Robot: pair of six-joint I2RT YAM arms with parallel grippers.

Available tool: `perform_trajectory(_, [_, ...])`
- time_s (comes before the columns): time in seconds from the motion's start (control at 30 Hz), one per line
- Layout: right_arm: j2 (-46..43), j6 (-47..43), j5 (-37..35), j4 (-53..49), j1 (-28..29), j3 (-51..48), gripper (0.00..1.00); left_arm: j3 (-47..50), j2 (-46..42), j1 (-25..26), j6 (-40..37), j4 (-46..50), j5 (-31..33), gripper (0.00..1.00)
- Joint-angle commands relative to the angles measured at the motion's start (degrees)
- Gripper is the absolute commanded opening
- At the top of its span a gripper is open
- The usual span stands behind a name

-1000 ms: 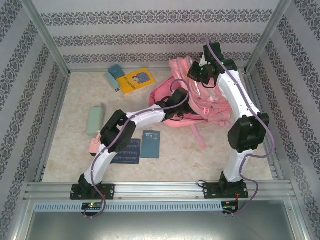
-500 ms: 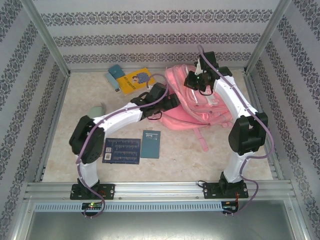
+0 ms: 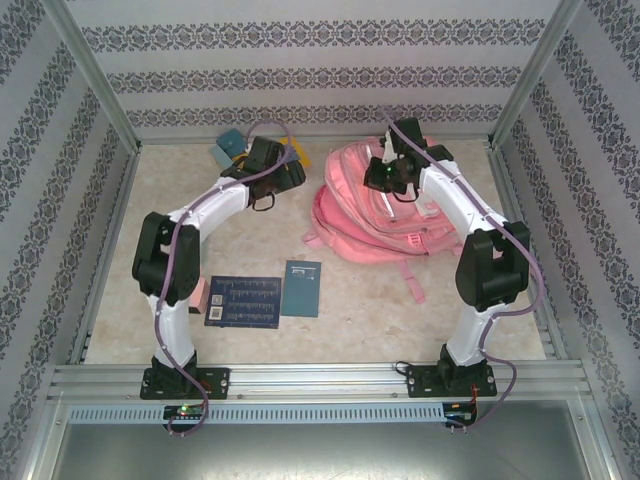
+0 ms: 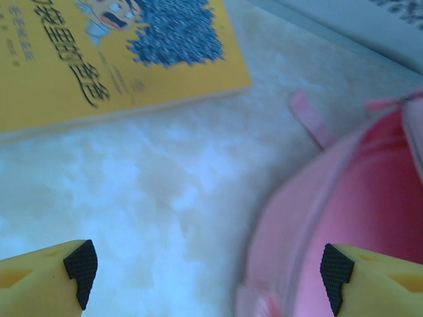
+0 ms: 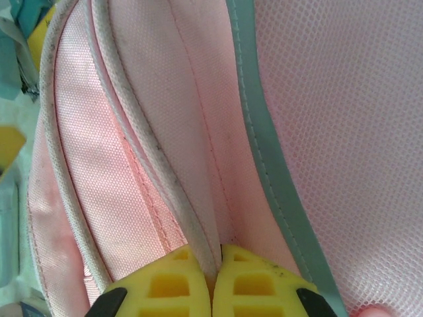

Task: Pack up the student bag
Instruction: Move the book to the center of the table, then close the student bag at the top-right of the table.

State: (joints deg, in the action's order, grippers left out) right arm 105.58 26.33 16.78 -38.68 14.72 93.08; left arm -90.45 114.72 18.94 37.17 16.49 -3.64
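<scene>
The pink student bag [image 3: 375,215] lies at the back right of the table. My right gripper [image 3: 386,176] is over its top edge, shut on a fold of pink fabric and white piping [image 5: 215,264]. A teal trim strip [image 5: 264,132] runs beside the pinched fold. My left gripper [image 3: 278,176] hovers at the back, between a yellow book [image 4: 99,66] and the bag's rim [image 4: 344,198]. Its fingers stand wide open over bare tabletop [image 4: 208,277], with nothing between them.
A dark blue board [image 3: 243,302] and a teal notebook [image 3: 301,288] lie side by side in the front middle. A small teal item [image 3: 229,144] sits by the back wall. Something small and pink [image 3: 200,294] peeks out behind the left arm. Metal frame posts and patterned walls enclose the table.
My left arm swung away from the bag's front, back and left to beside the yellow book, its gripper open throughout. The right gripper, still shut on the bag, came down and the bag settled flatter.
</scene>
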Motion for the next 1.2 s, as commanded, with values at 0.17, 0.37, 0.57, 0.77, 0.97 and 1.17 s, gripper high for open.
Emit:
perform_trajectory(0.17, [-2.75,-0.81,-1.0,0.51,3.06,-2.62,0.0,-16.75,15.91,-7.48,-2.6,0.42,-6.2,0.89])
perform_trajectory(0.37, [-2.48,-1.09,-1.91,0.45,5.36,-3.95,0.0,-30.09,25.56,-8.7,-3.2,6.62,-5.93,0.88])
perform_trajectory(0.57, [-2.57,-1.44,-3.26,-0.17,5.34,-5.01,0.0,-36.85,30.83,-9.42,-2.05,15.89,-7.09,0.87])
perform_trajectory(0.77, [-1.58,-2.02,-3.31,-0.59,4.59,-4.03,0.0,-28.28,28.84,-9.18,3.09,16.02,-11.61,0.85])
perform_trajectory(0.97, [-0.04,-3.38,-4.09,-1.4,4.15,-2.24,0.01,-10.57,20.02,-6.54,12.3,6.54,-15.31,0.85])
perform_trajectory(1.17, [2.37,-5.04,-6.44,-2.52,2.62,-1.5,0.03,5.87,9.46,-1.74,24.64,-1.89,-13.17,0.85])
